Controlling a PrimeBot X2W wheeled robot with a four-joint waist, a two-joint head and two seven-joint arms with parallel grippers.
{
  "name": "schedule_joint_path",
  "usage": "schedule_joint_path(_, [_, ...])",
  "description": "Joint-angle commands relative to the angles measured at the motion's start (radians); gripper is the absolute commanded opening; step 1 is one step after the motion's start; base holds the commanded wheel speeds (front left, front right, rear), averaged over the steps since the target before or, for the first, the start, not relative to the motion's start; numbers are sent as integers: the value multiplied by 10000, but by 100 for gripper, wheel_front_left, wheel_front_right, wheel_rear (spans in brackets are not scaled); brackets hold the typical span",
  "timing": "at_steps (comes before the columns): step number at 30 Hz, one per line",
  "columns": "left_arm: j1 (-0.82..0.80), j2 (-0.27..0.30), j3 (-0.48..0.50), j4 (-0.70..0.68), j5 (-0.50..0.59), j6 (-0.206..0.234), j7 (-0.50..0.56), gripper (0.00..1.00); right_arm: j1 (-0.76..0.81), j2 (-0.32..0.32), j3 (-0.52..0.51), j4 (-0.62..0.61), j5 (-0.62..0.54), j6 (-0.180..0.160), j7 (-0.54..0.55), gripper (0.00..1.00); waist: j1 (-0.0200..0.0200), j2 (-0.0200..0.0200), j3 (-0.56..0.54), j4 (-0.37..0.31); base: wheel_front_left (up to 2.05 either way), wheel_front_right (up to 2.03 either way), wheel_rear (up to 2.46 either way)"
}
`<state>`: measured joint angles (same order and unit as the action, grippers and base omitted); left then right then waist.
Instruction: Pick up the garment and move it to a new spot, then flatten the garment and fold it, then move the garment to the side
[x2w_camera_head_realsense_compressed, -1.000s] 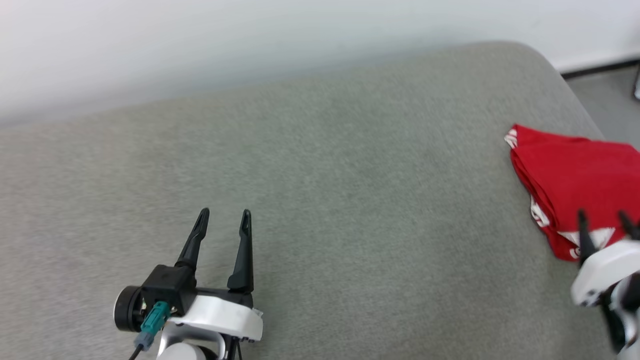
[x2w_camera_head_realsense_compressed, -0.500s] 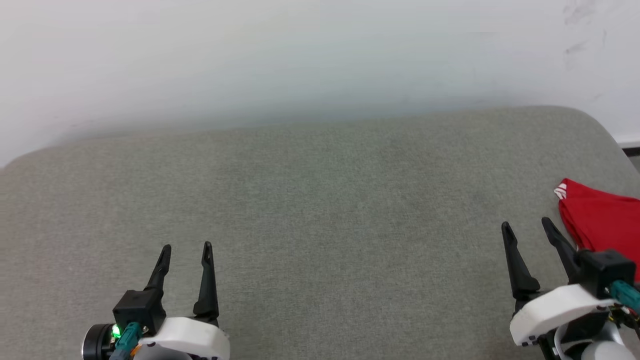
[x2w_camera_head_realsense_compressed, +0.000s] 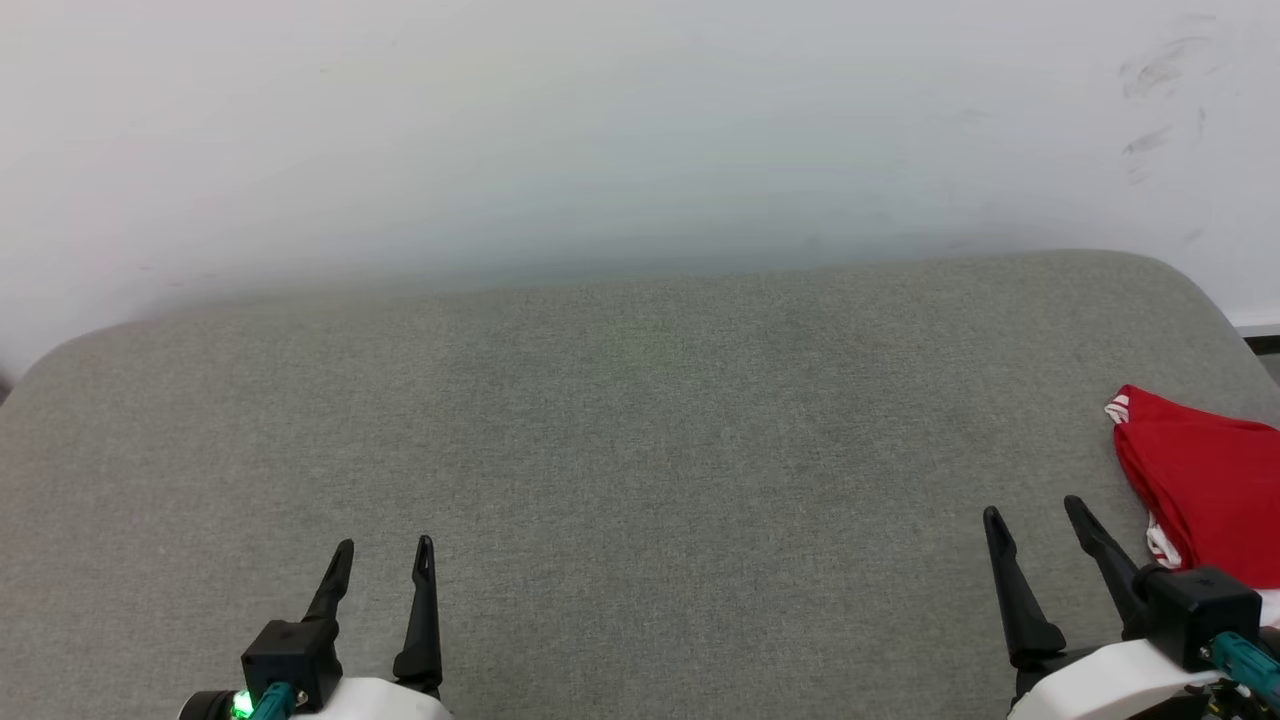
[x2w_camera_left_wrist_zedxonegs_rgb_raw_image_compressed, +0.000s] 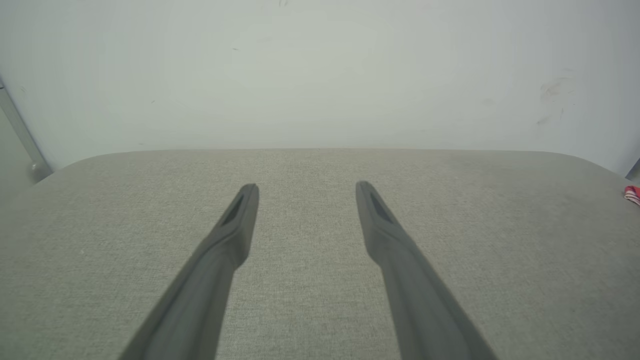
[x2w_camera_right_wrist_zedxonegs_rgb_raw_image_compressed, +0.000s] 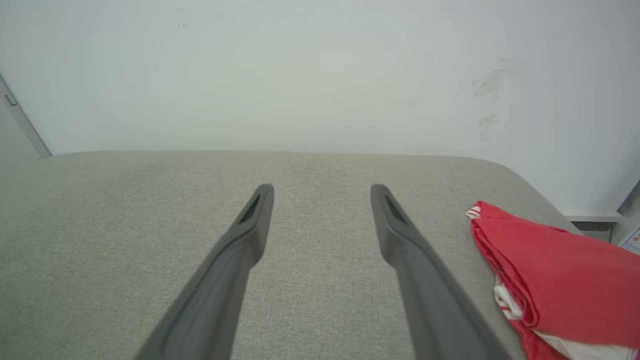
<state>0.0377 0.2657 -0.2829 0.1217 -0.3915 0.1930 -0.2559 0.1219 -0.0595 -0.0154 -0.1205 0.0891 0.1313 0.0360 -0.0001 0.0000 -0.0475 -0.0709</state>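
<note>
Lying folded, one garment; two grippers spread, empty

the garment is plain bright red, with a white-and-red striped trim at one corner and white patches along its folded edge. the cushion is a flat grey-green (a fine woven fleck, no print). the wall is off-white with dark smudges. the left gripper and right gripper have black fingers, white housings and teal connectors; a green light glows on the left.
</note>
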Motion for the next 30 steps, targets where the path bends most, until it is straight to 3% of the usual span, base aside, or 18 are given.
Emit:
schedule_joint_path(1, [139, -6, -20, -10, 5, 30, 14, 100, 16, 55, 42, 18, 39, -11, 1, 100, 1, 0, 5, 5, 0, 0, 0])
schedule_joint_path(13, [20, 46, -80, -16, -26, 79, 2, 100, -235, 33, 34, 231, -11, -11, -95, 100, 1, 0, -43, 106, 0, 0, 0])
schedule_joint_path(14, [59, 19, -82, 13, -8, 46, 33, 0, -135, 12, 42, 240, -25, 0, -58, 0, 1, 0, -43, 107, 0, 0, 0])
schedule_joint_path(17, [184, -72, -113, 218, -79, 28, 80, 0, -2, 14, 69, 486, 48, 0, -53, 0, 2, 0, -41, 110, 0, 0, 0])
schedule_joint_path(30, [-91, -360, 490, 369, -2110, -491, 615, 0, -388, -52, -6, 982, 2618, -1, 4, 0, 2, 0, 12, 168, 0, 0, 0])
